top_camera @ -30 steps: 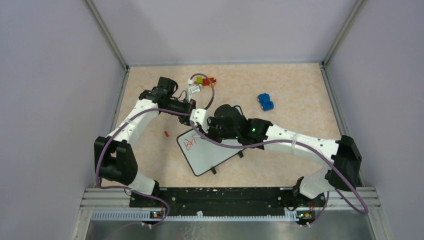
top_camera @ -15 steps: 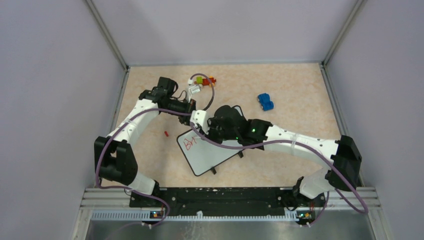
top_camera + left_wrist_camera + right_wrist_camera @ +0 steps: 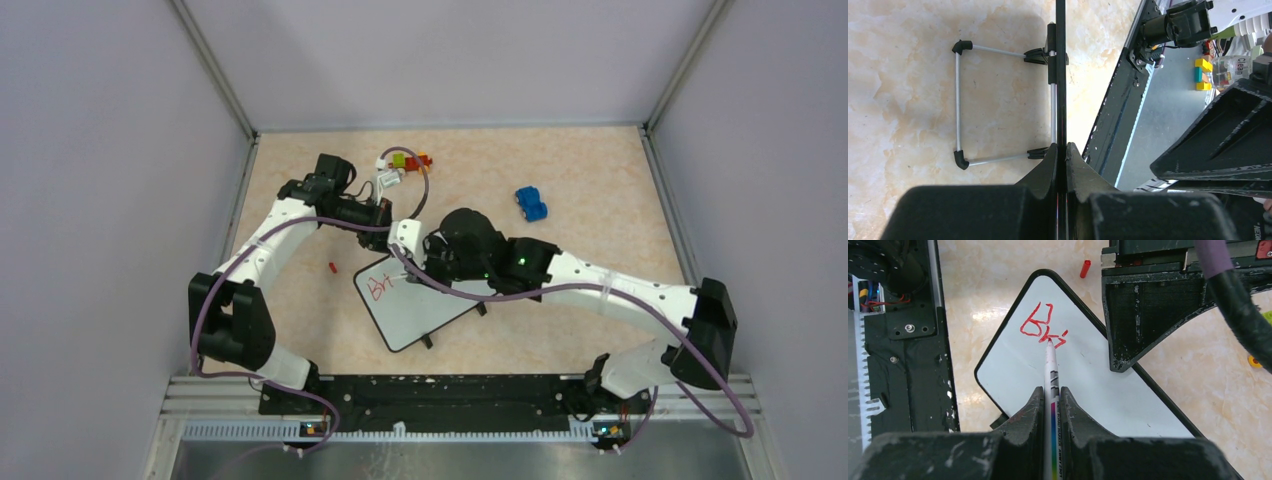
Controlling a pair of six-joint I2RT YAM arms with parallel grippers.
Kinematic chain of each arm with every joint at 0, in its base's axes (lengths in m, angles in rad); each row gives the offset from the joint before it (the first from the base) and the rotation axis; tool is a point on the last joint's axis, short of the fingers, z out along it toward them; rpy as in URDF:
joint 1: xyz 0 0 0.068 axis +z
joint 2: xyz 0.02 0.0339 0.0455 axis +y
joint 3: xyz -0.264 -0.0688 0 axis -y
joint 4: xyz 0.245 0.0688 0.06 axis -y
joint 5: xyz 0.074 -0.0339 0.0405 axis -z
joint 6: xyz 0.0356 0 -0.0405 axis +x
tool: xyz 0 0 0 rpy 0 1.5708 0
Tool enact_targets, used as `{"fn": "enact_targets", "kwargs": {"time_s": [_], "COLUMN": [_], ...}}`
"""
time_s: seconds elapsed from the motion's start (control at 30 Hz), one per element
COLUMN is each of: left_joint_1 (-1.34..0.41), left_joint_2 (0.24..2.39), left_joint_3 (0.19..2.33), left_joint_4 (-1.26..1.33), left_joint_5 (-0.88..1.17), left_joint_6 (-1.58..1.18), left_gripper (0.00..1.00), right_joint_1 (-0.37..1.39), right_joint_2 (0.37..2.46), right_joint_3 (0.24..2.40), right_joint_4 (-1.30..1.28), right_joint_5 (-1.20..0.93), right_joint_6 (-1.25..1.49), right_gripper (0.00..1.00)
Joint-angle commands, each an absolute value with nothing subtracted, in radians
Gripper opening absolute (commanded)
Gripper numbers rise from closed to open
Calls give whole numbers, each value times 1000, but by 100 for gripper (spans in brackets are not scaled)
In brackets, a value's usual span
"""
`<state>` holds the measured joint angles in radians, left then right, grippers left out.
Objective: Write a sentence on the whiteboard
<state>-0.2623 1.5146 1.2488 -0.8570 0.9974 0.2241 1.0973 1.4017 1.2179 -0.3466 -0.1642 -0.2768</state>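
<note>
**Whiteboard, partly written: both tools engaged**

Item 1: whiteboard (image 3: 415, 310). White, rect., rounded corners, thin dark frame, small black clip feet along its near-right edge. I see it at table (image 3: 600, 200) ctr, just ahead of the arm bases, turned diagonal in the top view. The left wrist cam shows it edge-on as a thin dark strip w/ a wire stand (image 3: 958, 105) on one side. Can't tell if it lies flat or is propped.

Item 2: sentence (image 3: 1040, 325). Red script, only a few letters so far, approx. "Bri", near the board's far-left corner. The rest of the surface is blank white.

Item 3: left gripper (image 3: 1061, 152). Jaws narrow, pinching the board's far long edge partway along. The L arm runs up the left side, then bends right toward the board.

Item 4: right gripper (image 3: 1050, 392). Jaws clamped on a thin white marker (image 3: 1052, 375), its red tip touching the board at the script. The R arm stretches from the right base diagonally left, wrist over the board's far part.

Misc.: red cap (image 3: 331, 267) on the table left of the board; blue toy car (image 3: 531, 203) far right, well apart; coloured blocks (image 3: 405, 162) at the far edge.
</note>
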Motion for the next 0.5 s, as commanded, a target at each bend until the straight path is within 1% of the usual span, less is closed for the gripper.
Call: {"fn": "enact_targets", "kwargs": {"time_s": [0.0,0.47], "left_joint_1": [-268,-268], "left_joint_2": [1498,1505], "left_joint_3": [1245,1244], "left_joint_4": [-878,-877], "left_joint_5": [1029,1025], "left_joint_6": [247,251], "left_gripper": [0,0], "right_joint_1": [1098,1047], "right_joint_2": [1334,1252], "right_joint_3": [1218,1073], "right_joint_4": [-341,-294], "right_joint_5": [-196,-261], "right_joint_6": [-280,-262], "right_gripper": [0,0]}}
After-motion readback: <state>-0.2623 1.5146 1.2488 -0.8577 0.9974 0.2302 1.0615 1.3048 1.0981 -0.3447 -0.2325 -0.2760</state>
